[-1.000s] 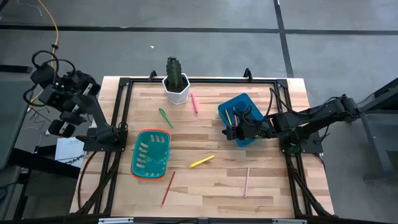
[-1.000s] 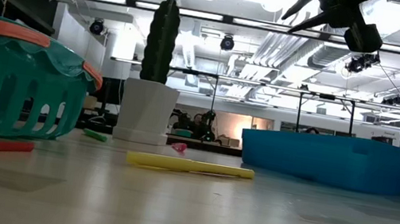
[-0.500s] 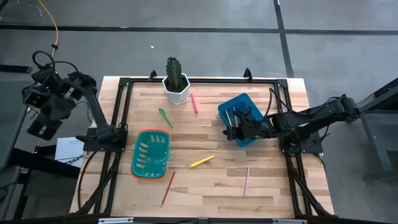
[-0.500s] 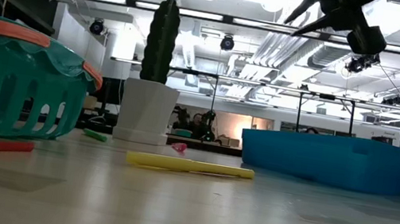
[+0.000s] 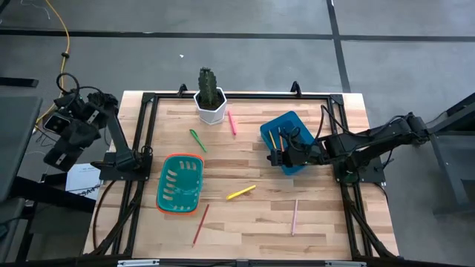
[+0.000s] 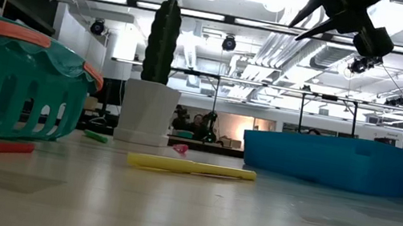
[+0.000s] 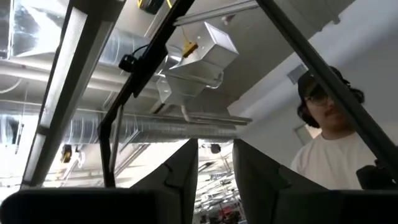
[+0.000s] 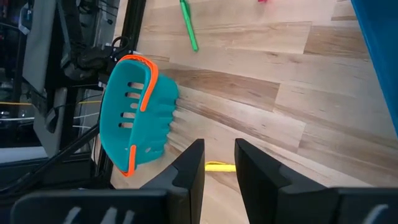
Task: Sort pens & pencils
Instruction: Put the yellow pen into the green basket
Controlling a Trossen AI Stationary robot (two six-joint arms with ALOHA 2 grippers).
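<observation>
the worktop [image 5: 312, 215] carries a teal basket [image 5: 179, 183] at its left-middle, a blue bin [image 5: 288, 138] toward the right, and a potted cactus [image 5: 210, 94] at the far edge. the left arm is raised off the worktop's left side; since a second ago it has swung about there, its left claw [image 5: 56, 152] pointing away from the worktop. its wrist view shows only ceiling ducts and a person in a cap and white shirt, the two fingers [image 7: 186, 171] a narrow gap apart with nothing between them. the right claw [image 5: 274, 157] hovers at the bin's near-left corner, unchanged, its fingers [image 8: 189, 168] slightly apart and empty.

the high view shows pencils [image 5: 280, 136] in the bin, a salmon pencil [image 5: 294, 216] and a red-brown pencil [image 5: 201, 224] loose near the front. the pens are all loose: yellow pen [image 5: 240, 193] mid-worktop, green pen [image 5: 197, 140] and pink pen [image 5: 231, 122] near the cactus. the low view shows the yellow pen lying flat.
</observation>
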